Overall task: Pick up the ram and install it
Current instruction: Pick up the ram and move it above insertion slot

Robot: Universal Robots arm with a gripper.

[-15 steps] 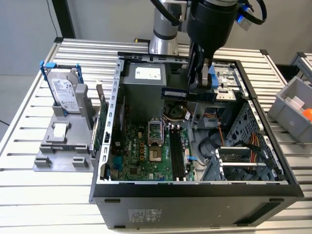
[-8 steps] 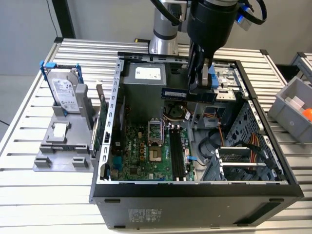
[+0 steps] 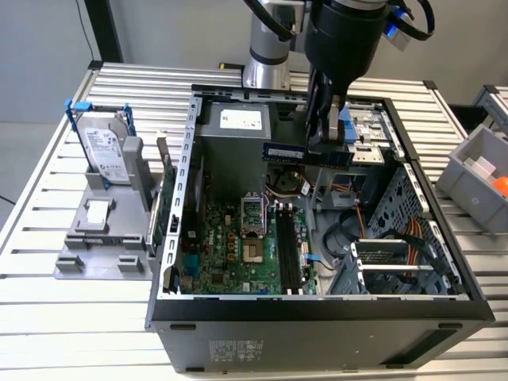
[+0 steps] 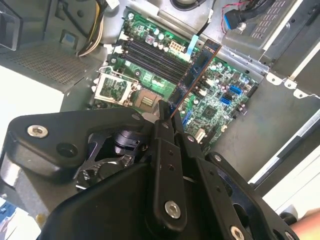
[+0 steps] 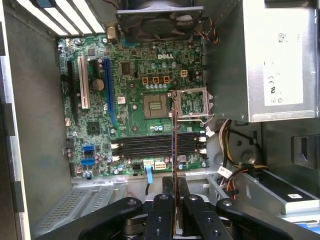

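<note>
Item under handling: a slim dark-green memory module with a blue label (image 3: 284, 152), gripped by the black two-finger gripper (image 3: 324, 147) of the arm. In both wrist views the fingers are drawn narrow and clamped on the module, one on each flat face, with the board's thin edge running out from between them (image 5: 174, 130) (image 4: 197, 70). The pick-up is therefore judged complete. In the exterior view the module hangs level in the air over the open black desktop computer case (image 3: 317, 309). It is well above the green motherboard (image 3: 230, 246) and near the grey power supply box (image 3: 238, 119) at the far side of the case. It touches nothing but the gripper. The row of long black memory slots (image 3: 287, 255) lies lower and nearer the camera, beside the square silver processor socket (image 3: 252, 230). In the first wrist view these slots (image 5: 150, 145) appear unoccupied. The module's edge crosses them at about a right angle, so by appearance it is not lined up with any slot. Installation is judged outstanding: the module is neither lowered to a slot nor seated. At the exterior view's left, a silver hard drive in a blue bracket (image 3: 103, 151) stands upright on a grey fixture, well apart from the work, on the slatted aluminium table (image 3: 48, 317).
</note>
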